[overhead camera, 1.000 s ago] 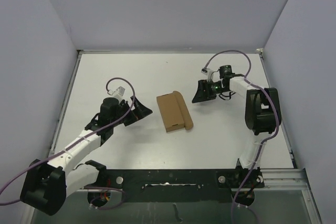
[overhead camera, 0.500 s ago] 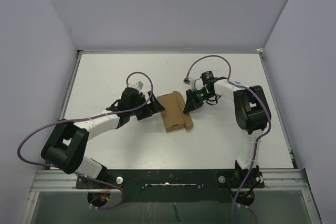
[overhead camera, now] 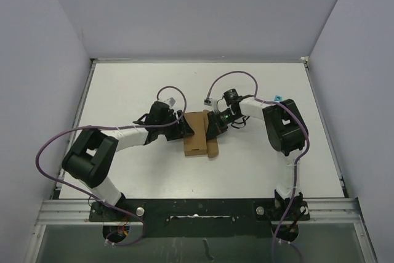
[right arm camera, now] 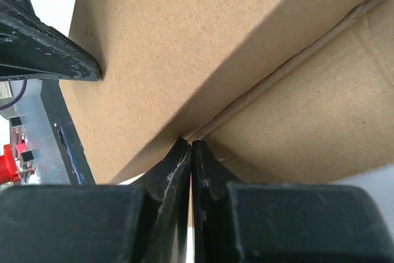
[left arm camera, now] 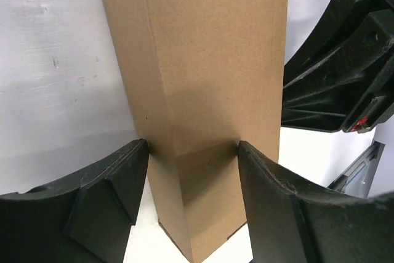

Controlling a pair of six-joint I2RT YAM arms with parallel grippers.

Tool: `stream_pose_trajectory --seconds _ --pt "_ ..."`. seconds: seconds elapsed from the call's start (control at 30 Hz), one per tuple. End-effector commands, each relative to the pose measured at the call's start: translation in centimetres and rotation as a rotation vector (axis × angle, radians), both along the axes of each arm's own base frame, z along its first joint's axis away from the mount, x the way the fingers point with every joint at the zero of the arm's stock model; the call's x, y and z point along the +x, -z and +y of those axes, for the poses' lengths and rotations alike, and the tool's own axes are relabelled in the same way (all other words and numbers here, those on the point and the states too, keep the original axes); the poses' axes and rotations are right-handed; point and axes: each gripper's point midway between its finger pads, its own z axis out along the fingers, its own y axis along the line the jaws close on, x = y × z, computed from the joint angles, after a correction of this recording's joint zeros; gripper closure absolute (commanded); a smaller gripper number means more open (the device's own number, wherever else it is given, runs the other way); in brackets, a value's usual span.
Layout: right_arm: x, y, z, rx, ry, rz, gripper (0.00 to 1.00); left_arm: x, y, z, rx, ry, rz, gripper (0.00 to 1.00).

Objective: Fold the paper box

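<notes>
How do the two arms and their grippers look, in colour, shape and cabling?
The left arm and the right arm have white links and bulky black joints. A purple cable loops along each. The right wrist shows a green light. The left gripper and the right gripper each have two black wedge-shaped fingers; the right one's are scuffed.

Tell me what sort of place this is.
Probably a robotics lab test cell: a white table boxed in by plain pale walls, a left arm and a right arm bolted to a rail at its near edge, a brown paper box between them.
</notes>
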Motion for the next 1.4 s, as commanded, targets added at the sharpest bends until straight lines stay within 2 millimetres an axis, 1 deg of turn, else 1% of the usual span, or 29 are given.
stream_pose_trajectory --seconds 0.0,0.1,0.2,0.3,0.37,0.4,0.43,0.47,0.53,0.57,0.6,0.63,0.7,0.73,0.83,0.87,0.93,0.97,1.03,1.23,1.37 --pt "1.5 -1.6 0.3 0.023 0.002 -0.065 0.97 0.0 -0.6 -0.2 -0.004 0.055 -0.026 0.42" --pt "2.4 -2.3 -1.1 -0.011 0.008 -0.132 0.96 0.3 -1.4 0.5 -0.008 0.048 -0.053 0.4" --pt "3.5 -3.6 -2.8 -0.026 0.014 -0.224 0.95 1.1 -3.1 1.4 -0.024 0.045 -0.105 0.37" --pt "4.3 -6.0 -4.1 0.011 -0.012 -0.353 0.93 1.6 -4.6 2.0 -0.032 0.059 -0.149 0.35" --pt "4.1 -8.0 -4.4 0.058 -0.069 -0.476 0.9 1.8 -5.3 2.4 -0.03 0.069 -0.167 0.34" --pt "3.6 -9.0 -4.4 0.088 -0.109 -0.549 0.84 1.7 -5.6 2.5 -0.031 0.075 -0.176 0.34" --pt "2.8 -10.0 -4.3 0.128 -0.169 -0.644 0.75 1.5 -5.9 2.5 -0.034 0.084 -0.186 0.34" --pt "1.7 -10.6 -4.3 0.168 -0.233 -0.734 0.65 1.3 -6.2 2.5 -0.04 0.094 -0.193 0.34" --pt "-1.0 -11.8 -4.6 0.243 -0.393 -0.982 0.44 0.9 -6.6 2.3 -0.059 0.113 -0.203 0.34" --pt "-3.0 -10.8 -4.9 0.281 -0.459 -1.046 0.36 0.4 -6.4 2.4 -0.063 0.118 -0.197 0.34" --pt "-4.3 -10.5 -5.1 0.317 -0.523 -1.133 0.29 0.0 -6.2 2.4 -0.069 0.123 -0.195 0.34" --pt "-5.6 -10.0 -5.2 0.344 -0.58 -1.198 0.24 -0.3 -6.0 2.4 -0.075 0.128 -0.197 0.33" --pt "-7.1 -9.1 -5.2 0.379 -0.656 -1.275 0.18 -0.5 -5.9 2.4 -0.082 0.132 -0.21 0.33" --pt "-7.4 -8.5 -5.1 0.375 -0.685 -1.284 0.18 -0.5 -5.8 2.5 -0.08 0.131 -0.219 0.33" --pt "-7.6 -6.5 -4.2 0.329 -0.769 -1.258 0.27 -0.4 -5.0 2.8 -0.057 0.121 -0.214 0.33" --pt "-7.9 -5.7 -3.5 0.315 -0.812 -1.255 0.29 -0.4 -4.7 2.9 -0.052 0.118 -0.208 0.33" --pt "-8.2 -4.0 -2.9 0.276 -0.871 -1.255 0.31 -0.3 -4.2 2.8 -0.055 0.119 -0.202 0.33" --pt "-8.1 -3.6 -2.6 0.261 -0.88 -1.255 0.33 -0.3 -4.0 2.7 -0.059 0.117 -0.198 0.33" --pt "-7.9 -2.9 -2.2 0.236 -0.891 -1.245 0.38 -0.2 -3.7 2.5 -0.066 0.12 -0.19 0.33" --pt "-7.2 -1.8 -1.8 0.16 -0.906 -1.234 0.48 0.1 -2.7 1.9 -0.075 0.131 -0.169 0.34" --pt "-6.8 -1.5 -1.3 0.133 -0.901 -1.217 0.62 0.0 -1.7 2.0 -0.057 0.132 -0.148 0.35"
